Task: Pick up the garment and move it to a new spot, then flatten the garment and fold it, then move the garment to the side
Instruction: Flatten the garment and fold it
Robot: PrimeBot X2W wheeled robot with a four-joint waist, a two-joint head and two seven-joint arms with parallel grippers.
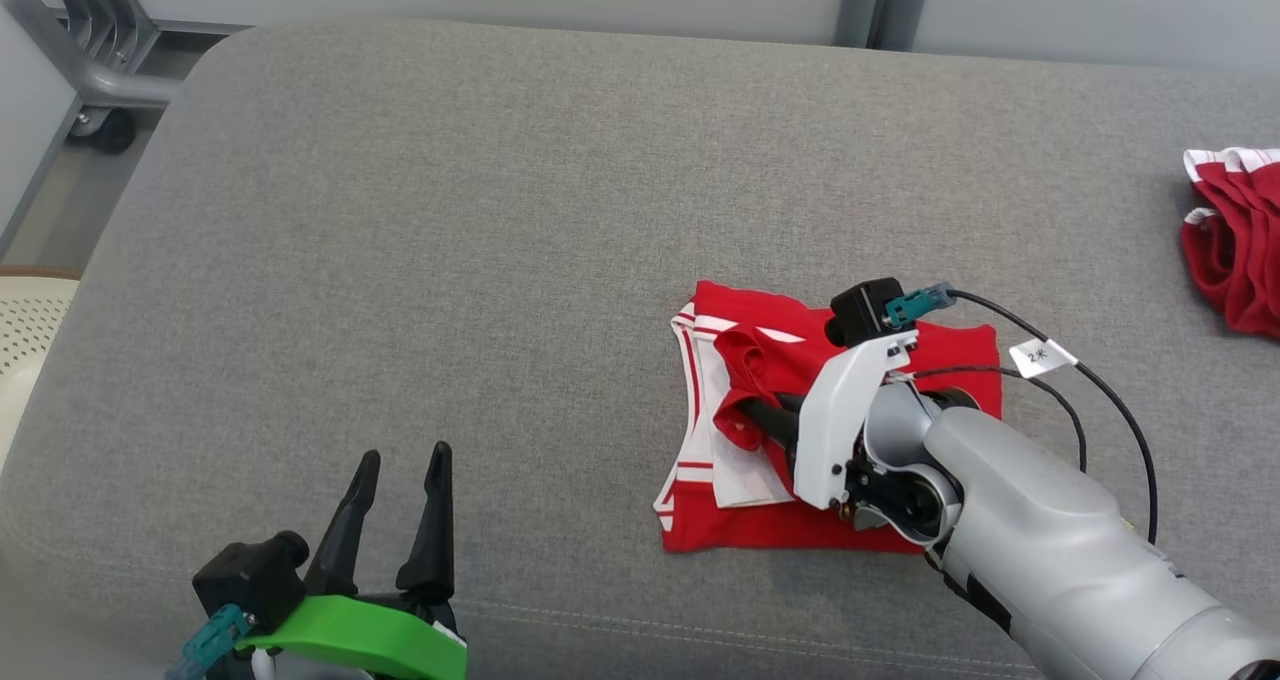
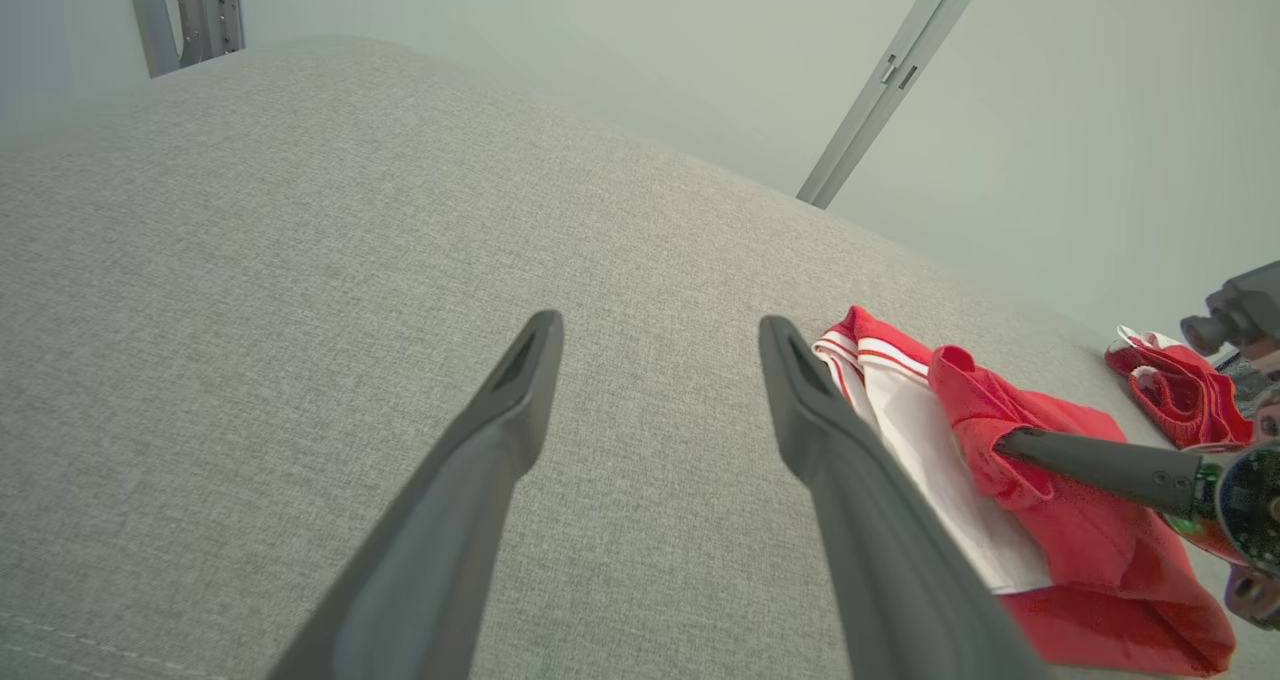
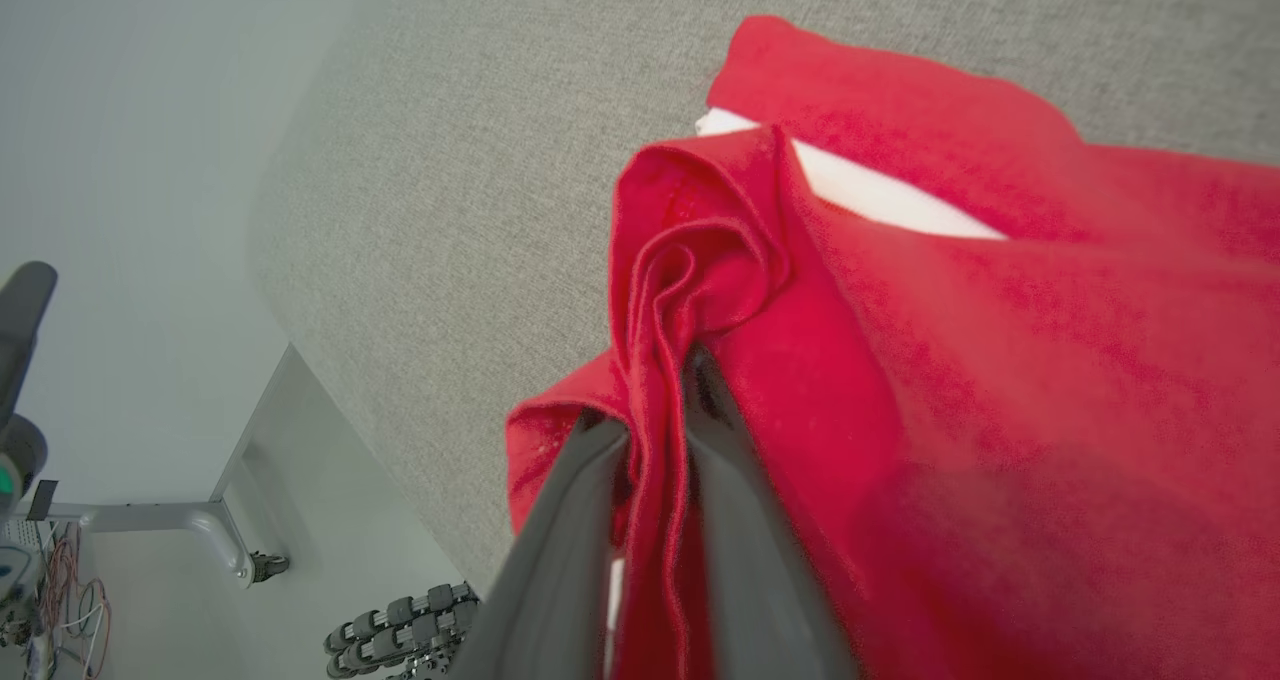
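The head camera looks down from high, the left wrist camera looks across from low, the right one is very close, and all see the red cloth [image 1: 760,530].

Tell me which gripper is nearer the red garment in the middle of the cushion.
Right. The right gripper is on the garment, jaws pinching its fabric; the left gripper sits open over cushion, to its left.

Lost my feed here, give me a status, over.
Left gripper open, over bare cushion. Right gripper jaws pinching a raised fold of garment. Second garment far right, apart.
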